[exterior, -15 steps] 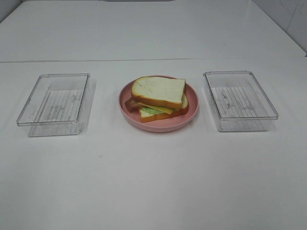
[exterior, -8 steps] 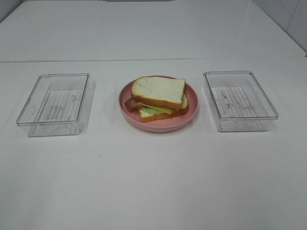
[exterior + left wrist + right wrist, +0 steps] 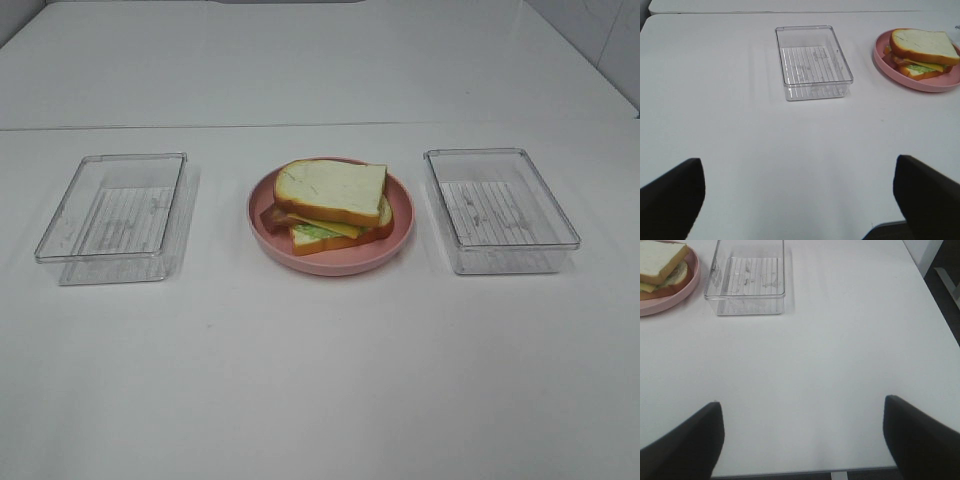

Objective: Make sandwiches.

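A stacked sandwich (image 3: 330, 205) lies on the pink plate (image 3: 400, 230) in the middle of the table: white bread with orange-brown crust on top, yellow cheese, green lettuce and a brown strip showing under it. The sandwich (image 3: 921, 52) and the sandwich (image 3: 662, 267) also appear in both wrist views. My left gripper (image 3: 800, 200) stands open near the table's front edge, well short of the left tray, with nothing between its dark fingers (image 3: 670, 200). My right gripper (image 3: 802, 440) is likewise open and empty at the front edge. Neither gripper shows in the exterior high view.
A clear plastic tray (image 3: 70, 240) stands left of the plate and another clear tray (image 3: 560, 240) right of it; both hold nothing. The table's right edge (image 3: 935, 305) runs close to the right gripper, with dark floor beyond it.
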